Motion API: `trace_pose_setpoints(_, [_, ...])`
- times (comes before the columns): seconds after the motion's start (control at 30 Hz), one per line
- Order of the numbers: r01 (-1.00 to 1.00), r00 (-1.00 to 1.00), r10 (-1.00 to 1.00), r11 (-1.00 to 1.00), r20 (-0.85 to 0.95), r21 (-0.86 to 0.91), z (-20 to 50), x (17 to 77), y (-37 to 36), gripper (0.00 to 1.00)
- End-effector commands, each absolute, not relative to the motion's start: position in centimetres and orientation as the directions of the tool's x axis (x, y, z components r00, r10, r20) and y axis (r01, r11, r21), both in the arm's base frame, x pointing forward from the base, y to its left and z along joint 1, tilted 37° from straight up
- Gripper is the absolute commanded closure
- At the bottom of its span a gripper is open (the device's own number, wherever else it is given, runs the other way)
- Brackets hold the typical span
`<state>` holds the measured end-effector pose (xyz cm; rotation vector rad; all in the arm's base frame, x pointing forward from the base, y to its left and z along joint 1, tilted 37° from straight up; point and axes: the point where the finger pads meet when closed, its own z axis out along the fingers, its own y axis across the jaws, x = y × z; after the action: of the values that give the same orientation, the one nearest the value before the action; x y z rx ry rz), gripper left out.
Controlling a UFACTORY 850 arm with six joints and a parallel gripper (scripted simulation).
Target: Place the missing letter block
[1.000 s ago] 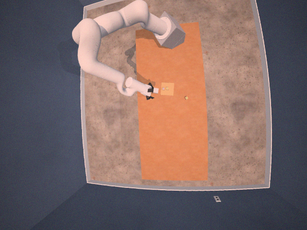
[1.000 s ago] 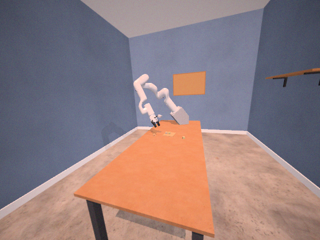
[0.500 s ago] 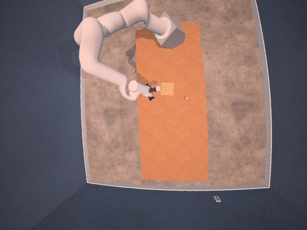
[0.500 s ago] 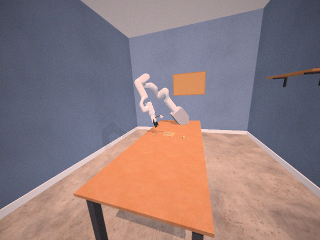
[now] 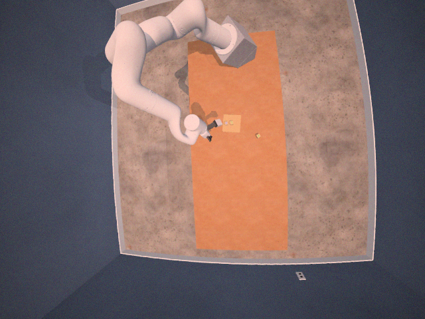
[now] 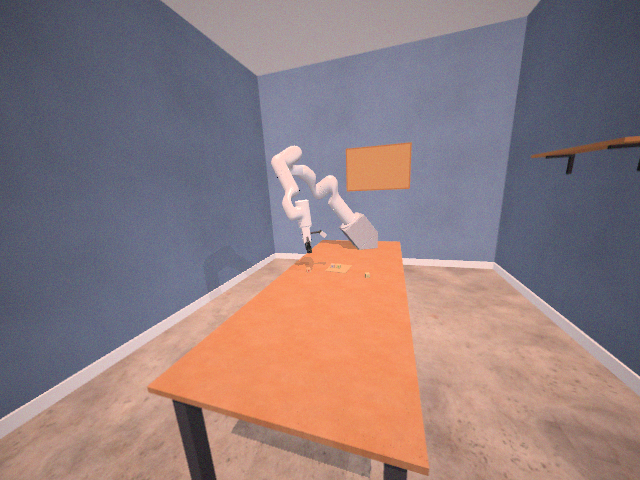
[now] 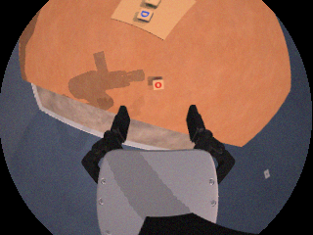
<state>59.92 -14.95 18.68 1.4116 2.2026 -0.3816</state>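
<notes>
Red-lettered block (image 7: 156,82) (off mat (image 7: 171,19)) near table edge (image 7: 78,113)
</notes>
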Motion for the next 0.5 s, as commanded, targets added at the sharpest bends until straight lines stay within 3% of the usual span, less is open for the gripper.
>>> trace_pose_setpoints(0.0, [0.886, -0.387, 0.7, 0.462, -0.601, -0.033, 19.76, 60.39, -15.15, 0.0])
trace_pose_setpoints(0.47, [0.885, -0.39, 0.695, 0.464, -0.604, -0.037, 19.85, 60.43, -15.17, 0.0])
